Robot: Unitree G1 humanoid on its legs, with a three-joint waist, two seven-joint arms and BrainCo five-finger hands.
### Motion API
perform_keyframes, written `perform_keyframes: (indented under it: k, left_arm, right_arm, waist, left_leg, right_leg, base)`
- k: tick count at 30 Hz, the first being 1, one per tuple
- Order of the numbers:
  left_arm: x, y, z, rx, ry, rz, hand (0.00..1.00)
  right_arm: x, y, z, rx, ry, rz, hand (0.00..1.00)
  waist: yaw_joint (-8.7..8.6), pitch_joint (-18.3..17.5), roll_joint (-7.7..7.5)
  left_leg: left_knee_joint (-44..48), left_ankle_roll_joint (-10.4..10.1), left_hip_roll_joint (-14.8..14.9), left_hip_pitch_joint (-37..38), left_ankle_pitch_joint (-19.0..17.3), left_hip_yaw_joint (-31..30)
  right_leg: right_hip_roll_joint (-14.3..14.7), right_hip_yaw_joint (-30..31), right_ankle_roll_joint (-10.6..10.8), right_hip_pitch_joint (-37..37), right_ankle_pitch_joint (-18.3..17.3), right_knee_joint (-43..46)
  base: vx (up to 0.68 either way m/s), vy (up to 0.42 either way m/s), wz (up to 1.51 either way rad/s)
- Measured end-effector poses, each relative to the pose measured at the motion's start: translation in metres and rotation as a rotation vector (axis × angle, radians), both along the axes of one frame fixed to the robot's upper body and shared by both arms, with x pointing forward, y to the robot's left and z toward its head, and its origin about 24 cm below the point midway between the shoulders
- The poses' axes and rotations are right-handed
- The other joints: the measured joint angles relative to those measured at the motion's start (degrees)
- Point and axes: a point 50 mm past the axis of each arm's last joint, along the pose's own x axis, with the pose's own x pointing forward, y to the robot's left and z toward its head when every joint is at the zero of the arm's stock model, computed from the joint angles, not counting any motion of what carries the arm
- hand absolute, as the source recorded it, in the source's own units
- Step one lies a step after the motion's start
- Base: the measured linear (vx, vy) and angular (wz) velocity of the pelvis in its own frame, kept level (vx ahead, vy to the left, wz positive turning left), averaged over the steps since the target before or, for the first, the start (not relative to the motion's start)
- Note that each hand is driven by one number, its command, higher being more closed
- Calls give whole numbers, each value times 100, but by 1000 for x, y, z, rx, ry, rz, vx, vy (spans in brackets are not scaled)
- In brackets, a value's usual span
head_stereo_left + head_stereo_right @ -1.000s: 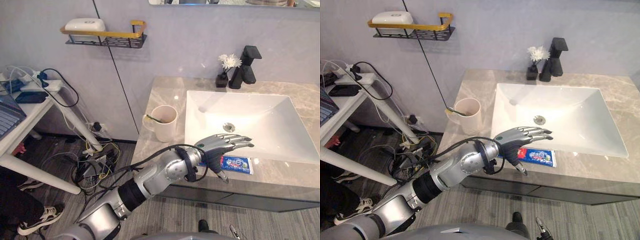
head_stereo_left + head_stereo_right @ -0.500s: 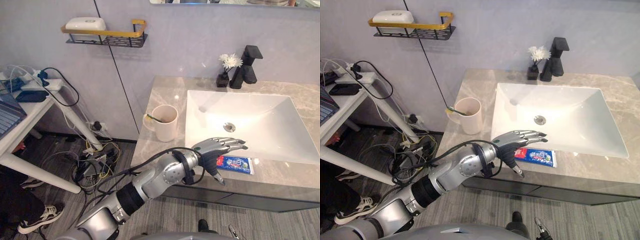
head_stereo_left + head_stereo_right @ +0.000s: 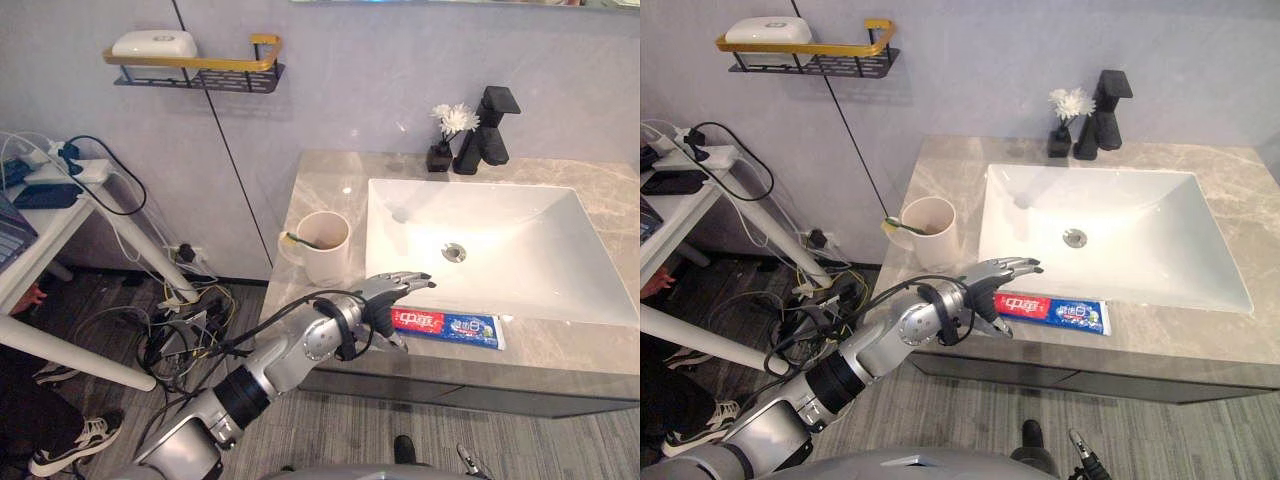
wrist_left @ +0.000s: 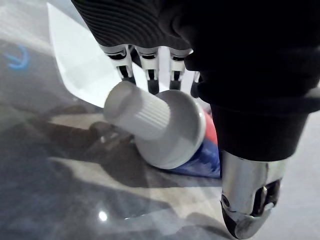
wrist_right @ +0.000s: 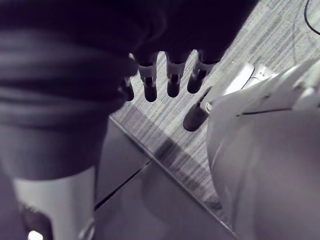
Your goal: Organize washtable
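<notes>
The toothpaste tube (image 3: 447,325) has been uncovered, the left hand (image 3: 385,295) drawn back to its cap (image 4: 137,110). It is laid flat on the counter (image 3: 560,345) before the sink (image 3: 490,240). Fingers are held straight, unclosed. The right hand (image 5: 172,75) is hung relaxed above the floor.

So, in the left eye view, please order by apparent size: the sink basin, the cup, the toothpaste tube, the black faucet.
1. sink basin, clearly the largest.
2. cup and toothpaste tube look alike: the tube is longer, the cup bulkier.
3. black faucet looks smallest, but it stands farther away, so this is unsure.
</notes>
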Motion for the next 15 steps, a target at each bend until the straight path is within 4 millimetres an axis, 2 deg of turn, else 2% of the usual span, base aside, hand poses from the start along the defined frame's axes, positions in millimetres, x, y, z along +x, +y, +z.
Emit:
perform_keyframes:
  k: [8, 9, 15]
  left_arm:
    - [3, 7, -1, -20, 4, 44, 0]
    - [3, 7, -2, -22, 5, 46, 100]
    - [2, 7, -2, -25, 4, 43, 100]
  right_arm:
    - [1, 3, -1, 2, 7, 35, 0]
    - [1, 3, -1, 1, 10, 36, 0]
    - [2, 5, -1, 1, 12, 58, 0]
  waist:
    - [-8, 16, -3]
    - [-4, 16, -3]
    - [-4, 17, -2]
  left_leg:
    - [-5, 0, 0, 19, -1, -1]
    - [-5, 0, 0, 19, -1, -4]
    - [-13, 0, 0, 26, -1, 0]
  right_leg:
    - [-1, -22, -14, 27, -8, -2]
    - [-1, -27, -14, 31, -9, -2]
    - [-1, -28, -14, 33, -9, -3]
  base:
    - [0, 0, 0]
    - [0, 0, 0]
    - [0, 0, 0]
